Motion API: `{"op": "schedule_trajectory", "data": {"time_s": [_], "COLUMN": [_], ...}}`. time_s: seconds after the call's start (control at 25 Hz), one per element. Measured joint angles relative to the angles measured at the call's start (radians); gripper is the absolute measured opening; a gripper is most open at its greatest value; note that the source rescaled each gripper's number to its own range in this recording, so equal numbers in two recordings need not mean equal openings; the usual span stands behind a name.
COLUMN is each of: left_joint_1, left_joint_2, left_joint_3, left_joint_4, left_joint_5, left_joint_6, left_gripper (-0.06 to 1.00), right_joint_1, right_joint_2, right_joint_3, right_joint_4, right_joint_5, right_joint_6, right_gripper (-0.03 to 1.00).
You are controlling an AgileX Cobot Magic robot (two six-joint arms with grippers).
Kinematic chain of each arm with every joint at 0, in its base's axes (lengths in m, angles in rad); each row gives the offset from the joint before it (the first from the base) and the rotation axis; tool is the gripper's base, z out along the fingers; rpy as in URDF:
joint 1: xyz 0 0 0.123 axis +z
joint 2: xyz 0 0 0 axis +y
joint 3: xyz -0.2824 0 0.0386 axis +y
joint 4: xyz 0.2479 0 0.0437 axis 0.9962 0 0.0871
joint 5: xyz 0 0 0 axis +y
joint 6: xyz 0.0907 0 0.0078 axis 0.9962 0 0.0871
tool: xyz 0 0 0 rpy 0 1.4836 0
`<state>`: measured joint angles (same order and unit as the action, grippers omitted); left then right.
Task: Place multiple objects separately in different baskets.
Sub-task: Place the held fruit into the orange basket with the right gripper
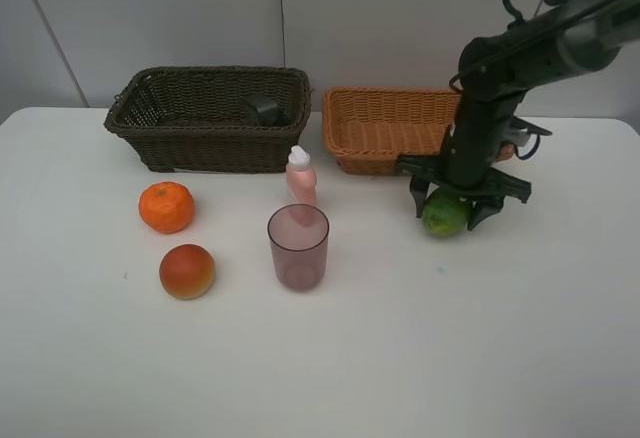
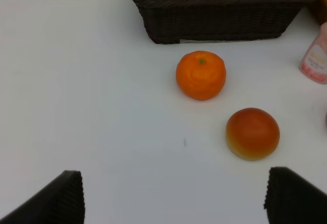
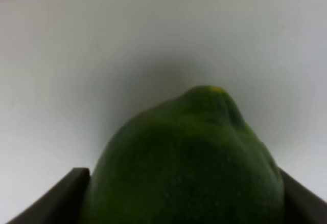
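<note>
My right gripper is shut on the green fruit just in front of the light orange-tan basket; the right wrist view shows the fruit filling the gap between both fingers. The dark grey-green pump bottle lies inside the dark brown basket. The tangerine, the red-orange fruit, the pink bottle and the purple cup stand on the table. My left gripper is open and empty, short of the tangerine and the red-orange fruit.
The white table carries everything; a grey wall stands behind the baskets. The pink bottle is close behind the cup. The dark basket and the pink bottle also show in the left wrist view. The left arm is out of the high view.
</note>
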<state>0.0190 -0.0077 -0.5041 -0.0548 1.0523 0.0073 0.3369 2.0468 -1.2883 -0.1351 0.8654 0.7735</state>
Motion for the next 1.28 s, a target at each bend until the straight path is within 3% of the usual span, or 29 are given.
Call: {"op": "schedule_trajectory", "data": {"time_s": [0.2,0.52,0.72,0.88,1.28], "left_joint_1": [0.000,0.000,0.000,0.000,0.000], "left_joint_2": [0.000,0.000,0.000,0.000,0.000], "left_joint_3": [0.000,0.000,0.000,0.000,0.000], "left_joint_4": [0.000,0.000,0.000,0.000,0.000], "left_joint_5": [0.000,0.000,0.000,0.000,0.000], "left_joint_6": [0.000,0.000,0.000,0.000,0.000], "left_gripper": [0.92,0.92,0.92,0.92,0.92], "right_joint_1": [0.000,0.000,0.000,0.000,0.000], "right_joint_2": [-0.035,-0.141,-0.200,-0.221,-0.256], "right_joint_3": [0.000,0.000,0.000,0.000,-0.016], "right_joint_4": [-0.001,-0.003,-0.003,-0.003,-0.082], "right_joint_5": [0.063,0.167,0.202,0.159,-0.152], "right_joint_6": [-0.122,-0.477,-0.571,-0.580,-0.583], "right_gripper": [0.58,0.58,0.58,0.58,0.58]}}
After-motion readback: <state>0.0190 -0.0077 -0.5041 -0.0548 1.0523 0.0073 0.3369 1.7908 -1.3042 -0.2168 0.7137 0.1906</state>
